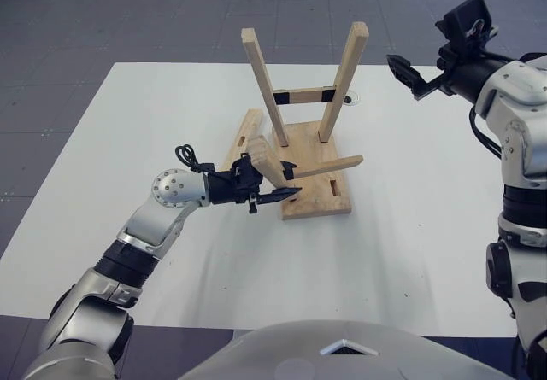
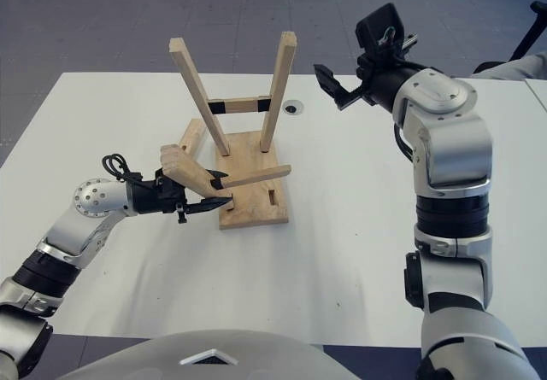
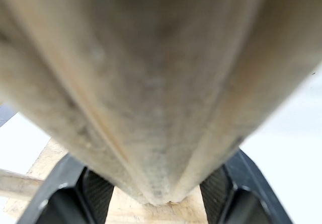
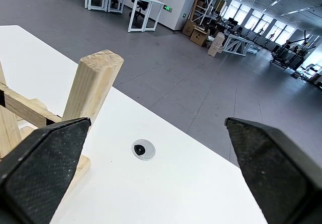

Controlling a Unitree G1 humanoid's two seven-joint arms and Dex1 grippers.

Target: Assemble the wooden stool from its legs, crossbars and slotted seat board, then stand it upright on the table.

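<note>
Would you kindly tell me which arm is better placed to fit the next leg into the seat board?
Left, I'd say. The left gripper is shut on the leg standing in the seat board's near-left slot, close to an empty slot. The right gripper is open, raised beside an upright leg's top, holding nothing.

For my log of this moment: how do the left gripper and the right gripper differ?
The left gripper has its jaws shut on a wooden leg; the right gripper has its jaws open and holds nothing. The left gripper is low, at the left edge of the seat board; the right gripper is raised, beside the top of a standing leg. Both are black.
</note>
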